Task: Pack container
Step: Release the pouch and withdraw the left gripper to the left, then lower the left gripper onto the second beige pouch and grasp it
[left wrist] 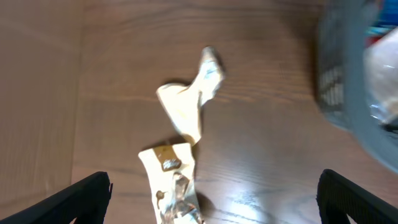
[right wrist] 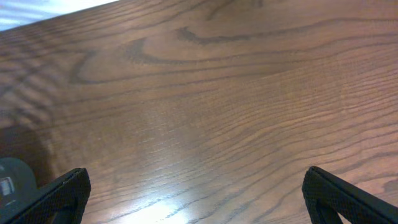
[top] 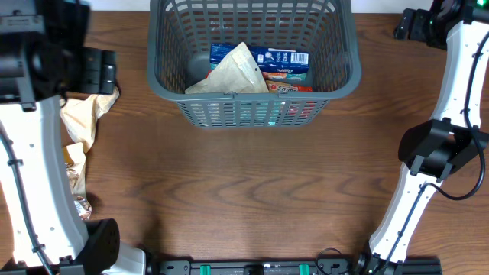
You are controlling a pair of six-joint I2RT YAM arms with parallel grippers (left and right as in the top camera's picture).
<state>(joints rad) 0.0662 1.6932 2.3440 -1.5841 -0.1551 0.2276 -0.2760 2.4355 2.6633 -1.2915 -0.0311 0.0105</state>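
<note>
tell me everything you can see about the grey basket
The basket is dark grey, plastic by its look, and rectangular, with slotted lattice walls and a thick rim. It stands upright on the wooden table at the far middle, and the overhead picture cuts off its back edge. Inside, a cream pouch lies partly over a blue packet and a red packet. The left wrist view shows part of it, blurred, at the right edge. Nothing else is seen touching it.

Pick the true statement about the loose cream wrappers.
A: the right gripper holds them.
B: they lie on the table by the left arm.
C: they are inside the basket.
B: the cream wrappers lie on the table outside the basket, below the open left gripper.
</note>
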